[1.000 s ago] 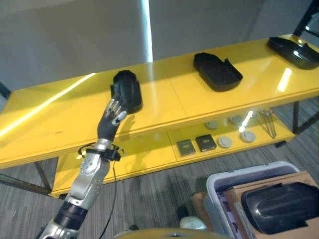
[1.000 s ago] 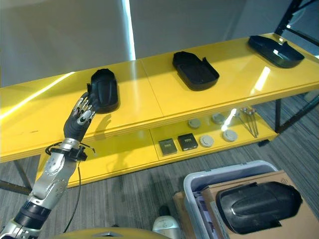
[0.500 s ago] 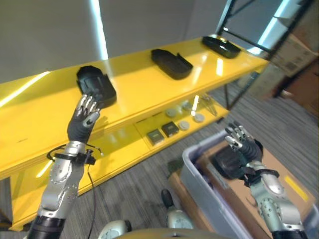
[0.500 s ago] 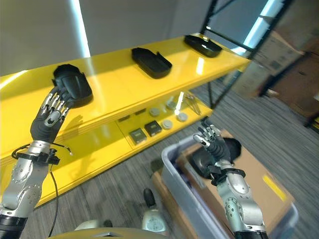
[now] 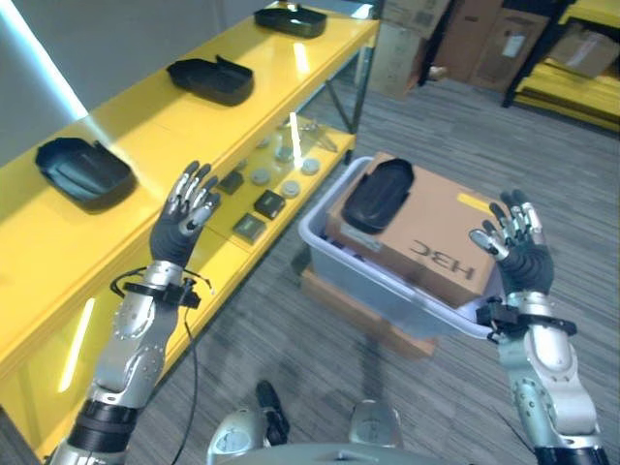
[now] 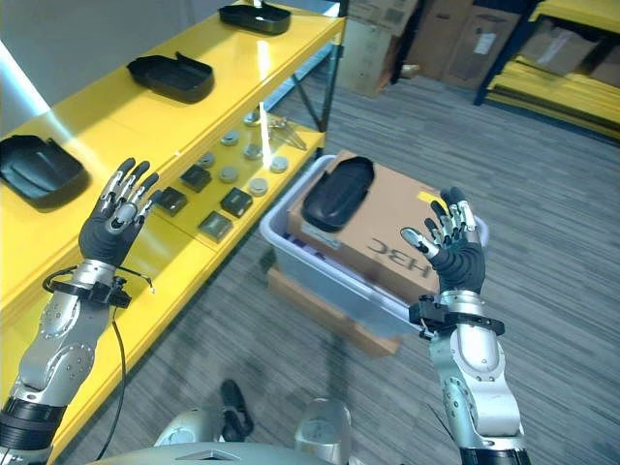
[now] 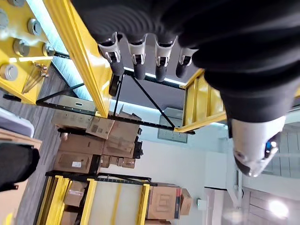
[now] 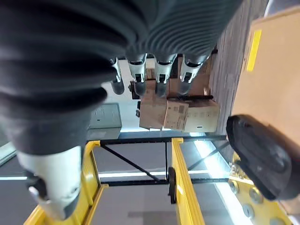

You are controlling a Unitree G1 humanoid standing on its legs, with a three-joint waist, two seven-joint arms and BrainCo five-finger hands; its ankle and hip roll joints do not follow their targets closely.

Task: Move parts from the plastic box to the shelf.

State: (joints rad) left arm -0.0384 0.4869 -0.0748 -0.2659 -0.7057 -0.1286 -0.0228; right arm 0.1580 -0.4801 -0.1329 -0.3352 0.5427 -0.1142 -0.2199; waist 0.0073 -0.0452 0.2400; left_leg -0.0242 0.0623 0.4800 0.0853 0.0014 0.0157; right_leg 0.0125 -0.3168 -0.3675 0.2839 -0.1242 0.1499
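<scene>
A grey plastic box [image 5: 389,300] stands on the floor and holds a brown carton [image 5: 431,237]; a black moulded part [image 5: 378,190] lies on top of the carton. Three more black parts [image 5: 81,170] [image 5: 210,78] [image 5: 290,18] lie along the top of the yellow shelf [image 5: 48,237]. My left hand [image 5: 184,215] is raised, open and empty, beside the shelf's front edge. Just to the right of the box my right hand [image 5: 518,248] is raised too, open and empty, well clear of the part. The part [image 8: 262,161] also appears in the right wrist view.
The shelf's lower level carries several small grey discs and dark square pieces [image 5: 263,184]. Cardboard boxes [image 5: 455,34] and yellow racking [image 5: 572,87] stand at the back right. Under the plastic box lies a flat brown board [image 5: 354,312] on grey carpet.
The whole view has swung to the right, so the camera moved. My left hand has come off the black part on the shelf. My right hand now rests right of the box instead of over it.
</scene>
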